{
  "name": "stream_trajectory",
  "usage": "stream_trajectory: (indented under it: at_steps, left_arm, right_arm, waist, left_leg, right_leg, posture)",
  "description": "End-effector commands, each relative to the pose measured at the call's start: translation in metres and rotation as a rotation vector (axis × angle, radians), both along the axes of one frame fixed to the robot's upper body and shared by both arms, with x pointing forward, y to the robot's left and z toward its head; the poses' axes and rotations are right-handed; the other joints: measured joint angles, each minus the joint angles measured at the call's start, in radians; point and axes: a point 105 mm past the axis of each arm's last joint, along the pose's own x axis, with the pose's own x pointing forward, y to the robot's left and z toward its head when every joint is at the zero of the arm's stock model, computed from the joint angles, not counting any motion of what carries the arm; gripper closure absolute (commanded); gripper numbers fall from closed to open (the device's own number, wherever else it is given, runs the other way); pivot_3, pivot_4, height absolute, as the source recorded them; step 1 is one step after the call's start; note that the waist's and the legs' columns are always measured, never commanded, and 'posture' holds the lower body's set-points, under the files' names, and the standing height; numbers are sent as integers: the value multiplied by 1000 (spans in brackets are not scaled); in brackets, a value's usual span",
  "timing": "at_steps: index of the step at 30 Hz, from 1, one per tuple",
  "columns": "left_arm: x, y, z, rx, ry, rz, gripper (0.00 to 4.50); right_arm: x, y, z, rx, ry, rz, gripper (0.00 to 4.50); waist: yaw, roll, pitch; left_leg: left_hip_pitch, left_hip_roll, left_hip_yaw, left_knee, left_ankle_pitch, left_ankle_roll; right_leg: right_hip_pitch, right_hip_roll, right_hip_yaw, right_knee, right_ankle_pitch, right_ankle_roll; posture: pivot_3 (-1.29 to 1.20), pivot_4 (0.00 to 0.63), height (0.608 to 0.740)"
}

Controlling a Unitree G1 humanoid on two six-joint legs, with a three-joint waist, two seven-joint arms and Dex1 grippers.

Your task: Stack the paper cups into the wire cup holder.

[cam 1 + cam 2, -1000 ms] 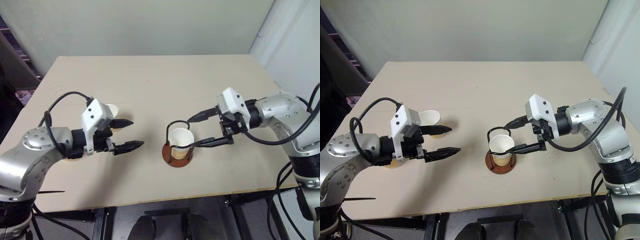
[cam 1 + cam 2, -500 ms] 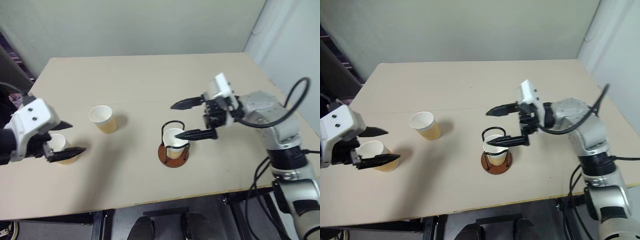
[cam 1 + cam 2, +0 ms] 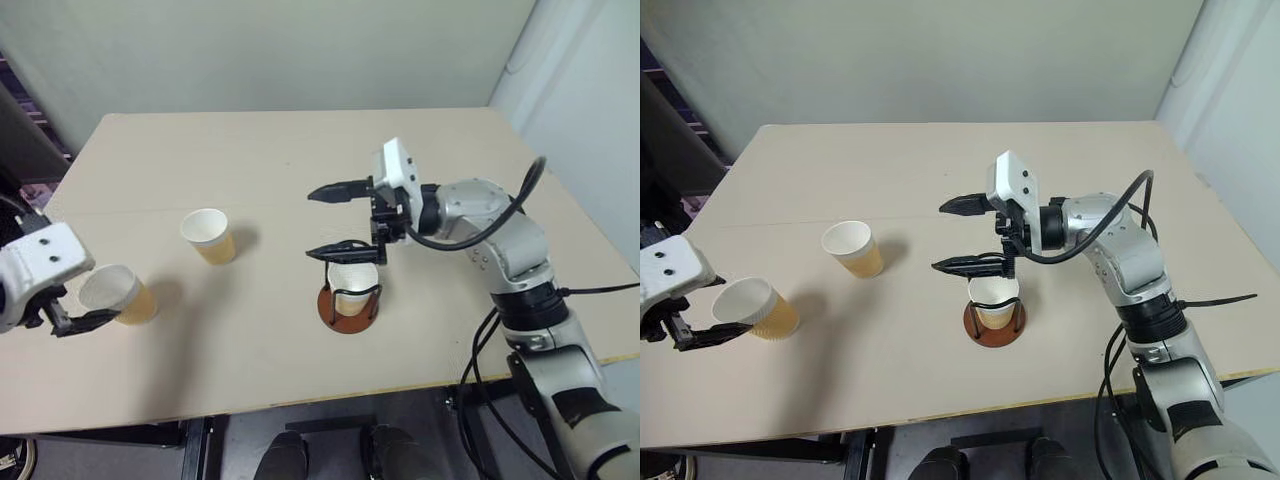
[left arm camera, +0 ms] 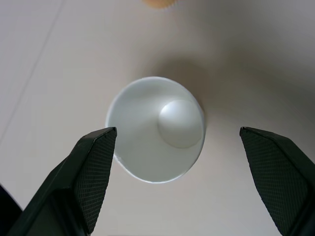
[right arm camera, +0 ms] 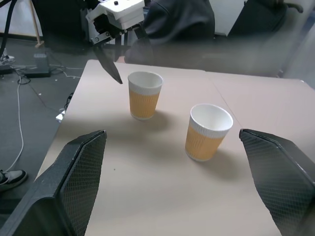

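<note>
A: Which way does the next cup lie from the tools?

B: The near cup (image 3: 120, 295) stands upright at the left edge of the surface (image 3: 300, 150), right between the spread fingers of the left tool (image 3: 700, 308); its long axis runs straight up, mouth open to the top; the wrist view looks down into it with a finger on either side, neither touching as far as I can tell.

A: And the other arm?

B: The right tool (image 3: 325, 220) hangs spread and empty just above the holder (image 3: 347, 305), which already has one cup (image 3: 352, 278) in it; the third cup (image 3: 208, 236) stands between the two arms, nearer the left one; so I judge the left arm is placed to close on the near cup.

A: What differs from a second ago?

B: The left tool has swung out from beside the middle cup to the far-left one; the right tool has slid leftward and up, off the holder's side to above it; both stay wide.
</note>
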Motion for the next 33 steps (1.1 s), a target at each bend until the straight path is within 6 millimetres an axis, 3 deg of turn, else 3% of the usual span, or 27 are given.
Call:
stream_trajectory:
  at_steps: [1, 7, 10, 20, 24, 28, 33]
  left_arm:
    - [5, -4, -5, 8, 8, -37, 179]
    - [6, -4, -18, 47, 59, -44, 179]
    - [9, -2, -21, 68, 58, -50, 772]
    - [16, -15, -12, 37, 26, -105, 4483]
    - [16, -36, 5, -38, -2, -190, 4483]
    - [14, -45, 14, -50, 1, -236, 4483]
    - [6, -107, 54, -164, -82, -525, 4483]
  right_arm:
    - [-8, -2, 11, 14, -49, 14, 28]
    - [-11, -4, 9, 4, -39, 14, 28]
    - [-13, -5, 7, 0, -34, 11, 0]
    - [-15, -8, 5, -8, -25, 12, 0]
    - [-31, -20, -1, -61, -2, 104, 0]
    - [-33, -35, -3, -85, 5, 112, 0]
    - [-30, -63, -1, -131, 0, 90, 0]
  waist:
    - [0, 0, 0]
    - [-1, 0, 0]
    - [-1, 0, 0]
    - [-1, -1, 0]
    - [2, -1, 0]
    - [2, -1, -1]
    - [7, -2, -1]
  left_leg:
    - [0, 0, 0, 0, 0, 0]
    - [0, 0, 0, 0, 0, -1]
    - [0, 0, 0, 0, -1, -1]
    - [0, 0, 0, 0, -1, -1]
    - [-1, 0, 0, 0, 0, -1]
    - [-2, 0, 1, 2, 0, -1]
    - [-4, 0, 1, 2, 0, -1]
  right_leg:
    - [0, 0, 0, 0, 0, 1]
    - [-1, 0, 0, 0, 1, 2]
    - [-1, 0, 0, 0, 1, 2]
    - [-1, 0, -1, 0, 1, 2]
    - [-1, 0, -1, 0, 3, 5]
    - [-1, 0, -1, -1, 4, 6]
    - [-1, 0, -1, -1, 4, 7]
  posture:
    - [0, 150, 740]
    - [0, 150, 740]
    - [0, 150, 740]
    - [0, 150, 740]
    - [0, 150, 740]
    - [0, 150, 740]
    - [0, 150, 740]
